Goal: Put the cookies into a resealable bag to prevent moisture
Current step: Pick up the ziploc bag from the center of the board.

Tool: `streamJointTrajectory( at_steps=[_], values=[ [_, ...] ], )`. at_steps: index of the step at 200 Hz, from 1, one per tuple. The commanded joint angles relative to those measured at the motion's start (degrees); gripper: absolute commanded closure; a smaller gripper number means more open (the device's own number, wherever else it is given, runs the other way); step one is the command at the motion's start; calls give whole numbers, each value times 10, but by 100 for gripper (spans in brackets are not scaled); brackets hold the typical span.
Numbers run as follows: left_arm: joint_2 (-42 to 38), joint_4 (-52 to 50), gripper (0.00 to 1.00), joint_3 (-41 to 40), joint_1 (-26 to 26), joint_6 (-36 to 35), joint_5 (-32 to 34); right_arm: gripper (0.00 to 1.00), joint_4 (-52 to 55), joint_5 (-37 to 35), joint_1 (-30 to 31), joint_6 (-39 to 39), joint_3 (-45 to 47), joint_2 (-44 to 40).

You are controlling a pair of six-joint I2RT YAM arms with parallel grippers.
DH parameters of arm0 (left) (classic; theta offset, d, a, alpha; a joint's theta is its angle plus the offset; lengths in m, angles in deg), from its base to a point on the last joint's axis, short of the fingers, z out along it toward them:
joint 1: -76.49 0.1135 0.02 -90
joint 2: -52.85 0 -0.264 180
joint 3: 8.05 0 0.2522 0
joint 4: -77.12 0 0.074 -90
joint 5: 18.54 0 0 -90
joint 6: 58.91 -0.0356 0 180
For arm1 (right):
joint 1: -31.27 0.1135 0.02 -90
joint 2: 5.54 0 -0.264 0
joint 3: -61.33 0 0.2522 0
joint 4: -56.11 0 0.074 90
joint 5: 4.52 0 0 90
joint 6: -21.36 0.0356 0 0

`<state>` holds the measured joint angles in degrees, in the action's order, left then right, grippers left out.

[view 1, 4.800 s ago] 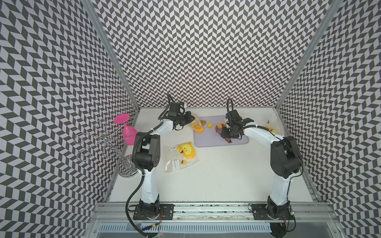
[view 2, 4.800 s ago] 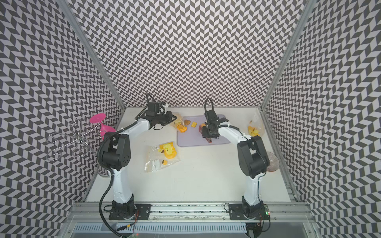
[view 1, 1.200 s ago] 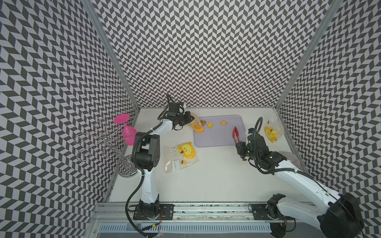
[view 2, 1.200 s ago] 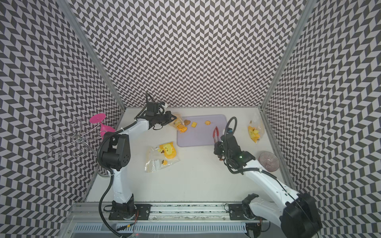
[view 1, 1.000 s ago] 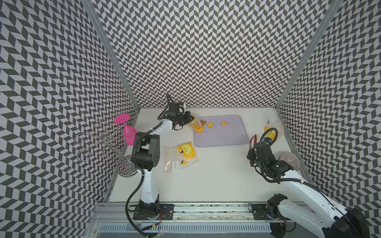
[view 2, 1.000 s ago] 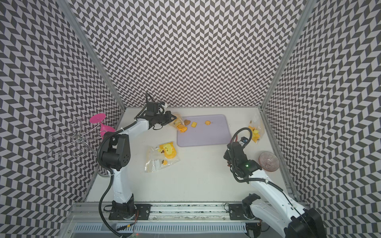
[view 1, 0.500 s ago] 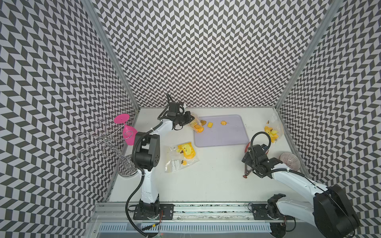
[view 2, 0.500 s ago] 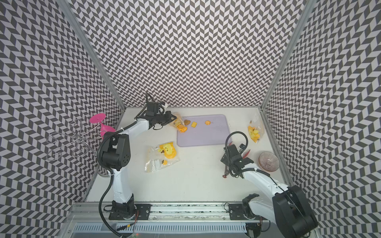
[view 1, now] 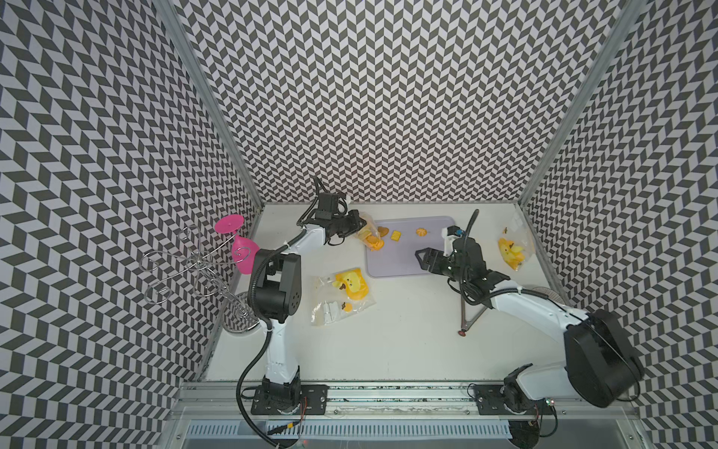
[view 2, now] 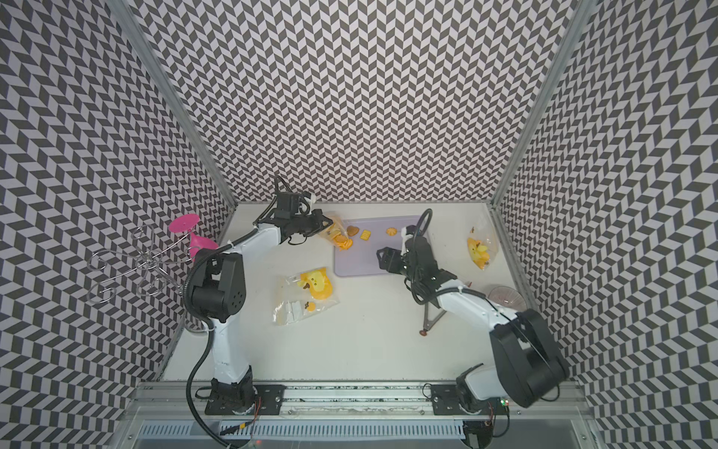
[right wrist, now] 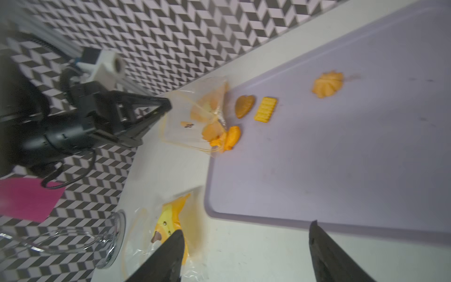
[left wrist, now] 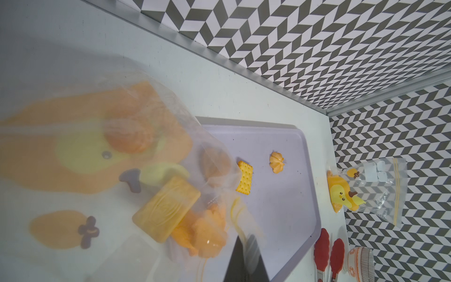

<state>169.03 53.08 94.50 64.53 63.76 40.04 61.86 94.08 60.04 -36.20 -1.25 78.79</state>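
We had the clear bag (view 1: 367,233) pinched in our closed left gripper (view 1: 358,226), some cookies (view 1: 396,235) inside it and three on the lilac tray (view 1: 404,268), our right gripper (view 1: 420,258) spread wide and empty over its edge.

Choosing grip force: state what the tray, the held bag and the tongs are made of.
Tray: likely matte lavender plastic, moulded rounded rim. Bag: thin clear plastic film, creased, see-through. Tongs: seemingly metal arms, red tips perhaps silicone.
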Motion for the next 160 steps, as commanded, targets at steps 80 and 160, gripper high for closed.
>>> streamJointTrajectory(
  at_steps=[80,160],
  values=[
    [-27,18,100,-6,3,-1,-14,28,-41,27,55,-82,-270,295],
    [-39,35,100,-12,10,4,-31,37,32,-12,52,-107,-431,430]
  ],
)
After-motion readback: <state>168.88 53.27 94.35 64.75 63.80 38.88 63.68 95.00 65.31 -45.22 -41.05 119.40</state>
